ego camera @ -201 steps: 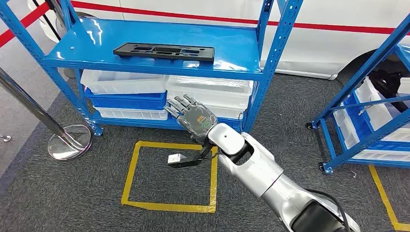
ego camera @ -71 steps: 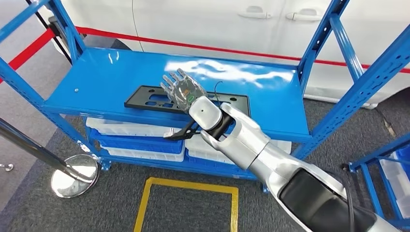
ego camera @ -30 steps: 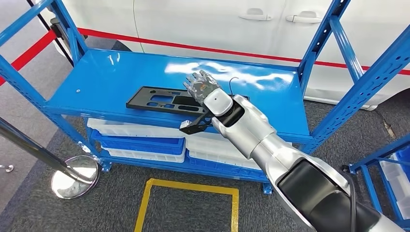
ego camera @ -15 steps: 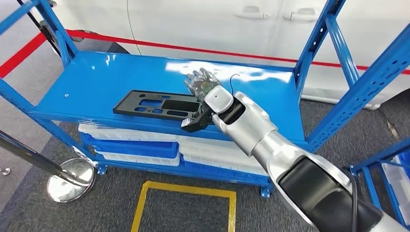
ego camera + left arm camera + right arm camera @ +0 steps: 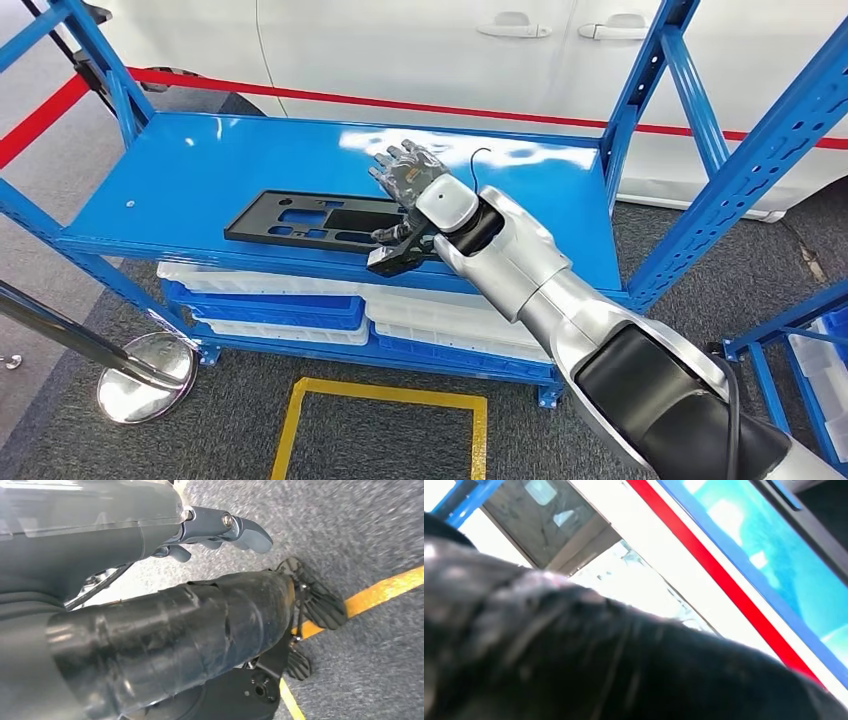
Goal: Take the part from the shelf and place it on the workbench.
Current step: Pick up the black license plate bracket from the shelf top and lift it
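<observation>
From the head view, the right hand (image 5: 405,170) is out over the top of the blue shelf (image 5: 190,170), fingers spread, hovering at the right end of the flat black part (image 5: 300,222). The part lies flat near the shelf's front edge; whether the hand touches it, I cannot tell. White and blue bins (image 5: 290,305) sit on the tier below.

At the left wrist, the left hand (image 5: 215,530) hangs over grey carpet and yellow floor tape (image 5: 380,592), fingers loosely curled, holding nothing.

At the right wrist, a dark blur close up, with a red stripe (image 5: 724,590) beyond.

Right hand (image 5: 407,172) has moved up slightly, seemingly onto the part (image 5: 310,221).
</observation>
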Available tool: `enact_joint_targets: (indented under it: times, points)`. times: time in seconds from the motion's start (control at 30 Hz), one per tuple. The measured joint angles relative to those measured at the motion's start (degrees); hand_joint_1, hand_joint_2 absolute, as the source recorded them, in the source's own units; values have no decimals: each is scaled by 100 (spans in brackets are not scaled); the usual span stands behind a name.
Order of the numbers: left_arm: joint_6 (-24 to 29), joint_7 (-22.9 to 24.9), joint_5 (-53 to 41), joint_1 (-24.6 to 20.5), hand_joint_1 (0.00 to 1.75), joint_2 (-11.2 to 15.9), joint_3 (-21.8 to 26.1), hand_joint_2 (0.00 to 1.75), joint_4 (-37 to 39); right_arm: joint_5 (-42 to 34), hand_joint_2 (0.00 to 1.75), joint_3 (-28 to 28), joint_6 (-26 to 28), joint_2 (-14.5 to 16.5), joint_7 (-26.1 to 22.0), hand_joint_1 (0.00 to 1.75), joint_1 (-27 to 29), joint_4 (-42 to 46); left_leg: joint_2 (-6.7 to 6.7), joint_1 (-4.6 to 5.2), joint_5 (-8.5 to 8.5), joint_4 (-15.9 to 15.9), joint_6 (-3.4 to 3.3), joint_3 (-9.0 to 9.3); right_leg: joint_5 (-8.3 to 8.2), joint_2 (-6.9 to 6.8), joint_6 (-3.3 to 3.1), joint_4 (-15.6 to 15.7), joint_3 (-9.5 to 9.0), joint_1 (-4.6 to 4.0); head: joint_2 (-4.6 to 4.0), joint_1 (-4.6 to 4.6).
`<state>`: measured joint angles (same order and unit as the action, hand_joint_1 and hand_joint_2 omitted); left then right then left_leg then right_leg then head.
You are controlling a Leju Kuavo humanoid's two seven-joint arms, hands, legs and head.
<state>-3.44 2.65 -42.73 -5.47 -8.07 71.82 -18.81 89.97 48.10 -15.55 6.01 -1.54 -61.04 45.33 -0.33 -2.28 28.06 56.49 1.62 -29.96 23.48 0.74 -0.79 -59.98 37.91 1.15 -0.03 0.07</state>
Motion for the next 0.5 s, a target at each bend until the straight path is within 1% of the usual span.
enact_joint_targets:
  times: [0.2,0.37,0.5]
  points:
    - [7,42,4,-3,0,-52,27,0,-25,-274,0,49,-251,72,-296,0,4,17,-2,9,4,24,6,2,-13,-4,19,23,-32,6,-1,1]
    - [7,50,23,-7,0,-55,36,0,-33,-413,0,155,-231,152,-436,0,81,54,-4,15,9,38,0,4,-19,-5,29,36,-46,11,1,1]
    - [-1,42,57,-12,0,-59,45,0,-36,-427,0,263,-203,213,-436,0,180,83,-3,16,16,49,-10,1,-18,-6,32,39,-49,11,-1,2]
